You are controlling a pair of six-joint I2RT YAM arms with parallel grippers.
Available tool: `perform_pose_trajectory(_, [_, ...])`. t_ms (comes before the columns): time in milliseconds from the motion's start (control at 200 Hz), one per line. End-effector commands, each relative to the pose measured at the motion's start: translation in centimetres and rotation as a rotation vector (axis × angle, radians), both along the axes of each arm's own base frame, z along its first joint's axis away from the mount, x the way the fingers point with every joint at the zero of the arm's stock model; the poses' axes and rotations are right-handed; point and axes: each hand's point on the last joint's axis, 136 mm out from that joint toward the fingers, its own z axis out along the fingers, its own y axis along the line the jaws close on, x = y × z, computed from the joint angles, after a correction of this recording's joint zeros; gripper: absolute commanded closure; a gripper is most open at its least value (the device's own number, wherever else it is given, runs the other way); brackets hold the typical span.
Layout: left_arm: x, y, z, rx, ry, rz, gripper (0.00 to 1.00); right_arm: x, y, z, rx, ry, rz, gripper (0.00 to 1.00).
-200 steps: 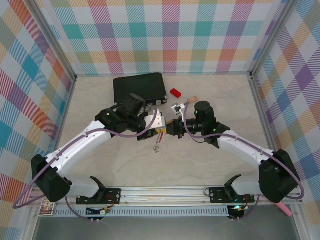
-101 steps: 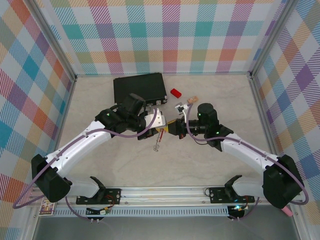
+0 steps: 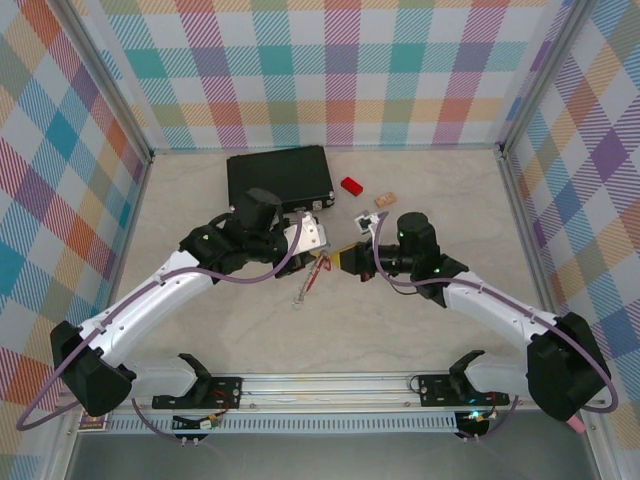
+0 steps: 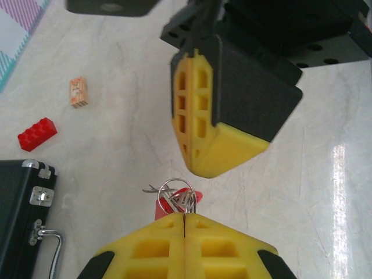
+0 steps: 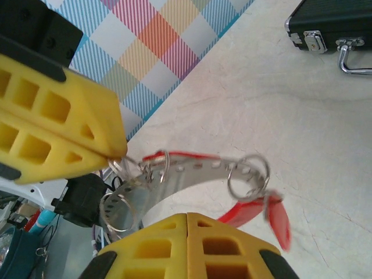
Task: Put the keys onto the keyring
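At the middle of the pale surface [image 3: 330,340], the two arms meet nose to nose, and the task looks partway done at best. The left tool [image 4: 185,220] is pressed fully closed with the keyring [image 5: 197,171] pinched at its tip, apparently lifted clear of the surface. The right tool [image 5: 186,218] is also closed, its tip just beside the hoop, and I cannot tell whether it grips any part of it. The keys [image 4: 174,201] are bunched against the ring right at the left tool's tip. Whether any is truly threaded on is too tangled to tell. The only keys I can make out are in that bunch, so what is left seems to be seating them on the ring. Counted from largest down: two arms; one black case [image 3: 278,175] toward the back; one keyring, a silver hoop with a red arc and about four small loops; one red block [image 3: 351,185]; one small tan block [image 3: 385,200] near it; and keys whose number I cannot settle, though silver blades and some red show.
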Motion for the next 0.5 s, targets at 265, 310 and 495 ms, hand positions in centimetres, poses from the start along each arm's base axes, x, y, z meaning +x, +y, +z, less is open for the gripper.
perform_pose_trajectory(265, [-0.4, -0.1, 0.8, -0.031, -0.014, -0.001, 1.0, 0.2, -0.9, 0.4, -0.008, -0.032, -0.048, 0.9])
perform_pose_trajectory(310, [-0.6, -0.1, 0.6, -0.028, -0.007, -0.006, 1.0, 0.4, -1.1, 0.7, -0.013, -0.037, -0.062, 0.89])
perform_pose_trajectory(495, [-1.1, -0.2, -0.1, -0.025, 0.009, -0.034, 1.0, 0.6, -1.5, 2.1, -0.006, -0.042, -0.056, 0.78])
